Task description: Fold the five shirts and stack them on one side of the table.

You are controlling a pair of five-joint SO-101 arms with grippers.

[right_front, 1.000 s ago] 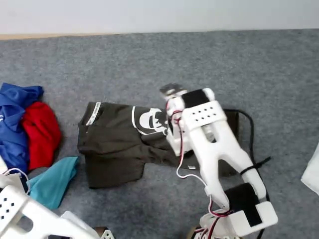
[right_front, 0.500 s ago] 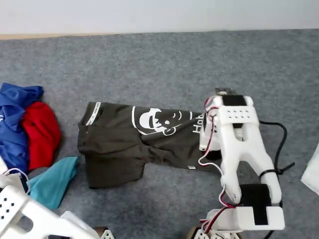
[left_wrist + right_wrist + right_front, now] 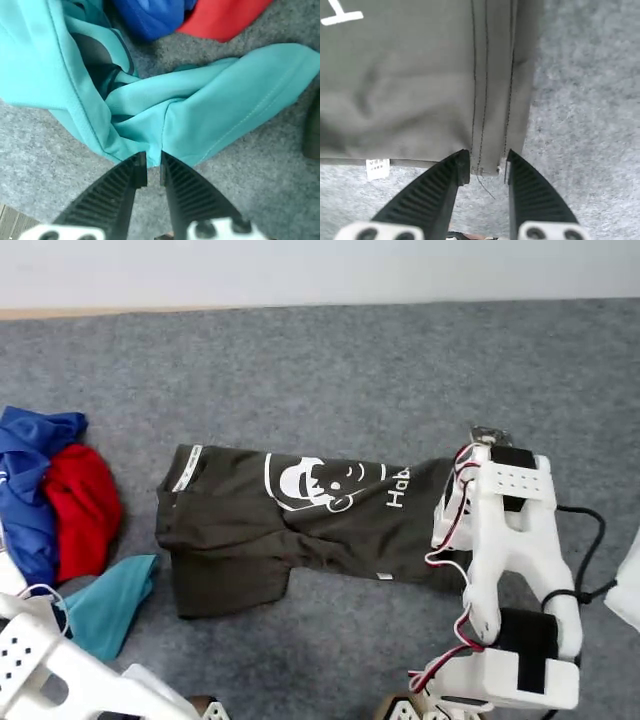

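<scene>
Olive shirt (image 3: 300, 530): soft, limp, likely light, lies folded mid tabletop (image 3: 350, 370), its 3 o'clock hem near your right end effector (image 3: 487, 161); grip stitched hems or corners, as loose cloth probably sags.

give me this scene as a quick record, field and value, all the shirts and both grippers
olive shirt: folded mid-table, creased, print up
right gripper: opening at the olive shirt's hem
left gripper: shut at the teal shirt edge; unclear if it pinches cloth
blue shirt, red shirt: bunched together at the left edge of the table, beside the teal one
white cloth: right edge, cut off
folded: olive shirt, in half lengthwise
</scene>
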